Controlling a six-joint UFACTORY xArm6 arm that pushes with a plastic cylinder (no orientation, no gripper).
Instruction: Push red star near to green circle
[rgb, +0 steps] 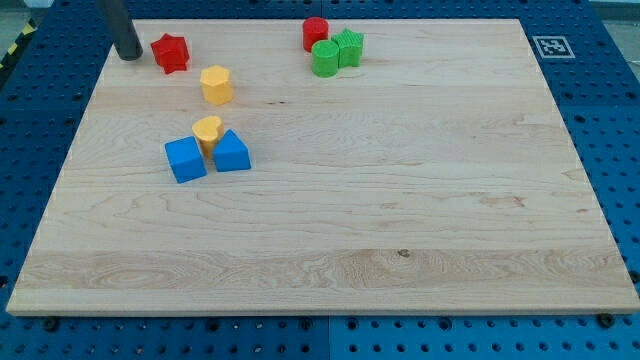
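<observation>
The red star (171, 52) lies near the board's top left corner. My tip (129, 56) stands just to its left, a small gap away. The green circle (325, 58) sits at the top centre, touching a green star (349, 47) on its right and a red cylinder (316, 33) just above it. The red star is far to the left of the green circle.
A yellow hexagon block (216, 84) lies below and right of the red star. Lower, a yellow heart (208, 130), a blue cube (185, 159) and a blue triangular block (232, 151) cluster together. The wooden board (400, 200) has a marker tag (551, 46) just off its top right.
</observation>
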